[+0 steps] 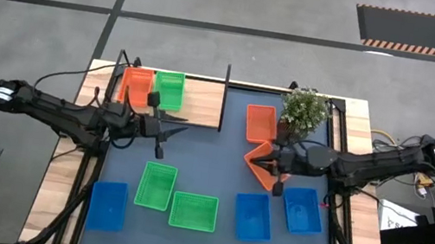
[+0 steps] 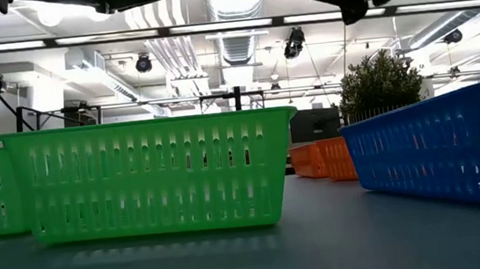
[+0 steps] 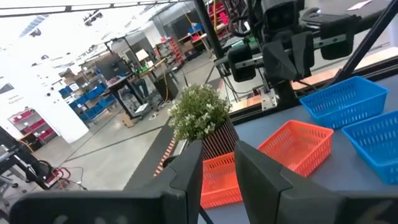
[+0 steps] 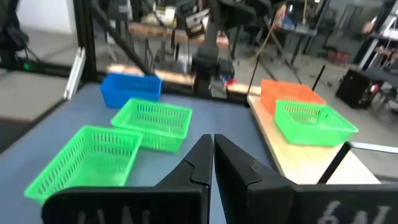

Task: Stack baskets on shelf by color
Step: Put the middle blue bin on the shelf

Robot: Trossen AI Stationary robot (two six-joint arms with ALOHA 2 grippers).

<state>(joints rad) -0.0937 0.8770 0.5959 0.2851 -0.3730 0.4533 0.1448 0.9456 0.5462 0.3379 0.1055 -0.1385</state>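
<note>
Overhead arrangement, largest first. The dark mat carries two green baskets and at near centre, and three blue baskets along the near edge. The shelf, at far left, holds one orange basket and one green basket side by side. An orange basket lies flat by the potted plant; a second, tilted orange basket lies just near of it.

The right gripper, fingers pressed together and holding nothing, hangs well above the tilted orange basket, whose long axis runs diagonally, from far left to near right. The left gripper, jaws partly parted and empty, hovers just near of the shelf. The right arm is judged nearer the orange baskets; the shelf lies to their left.
</note>
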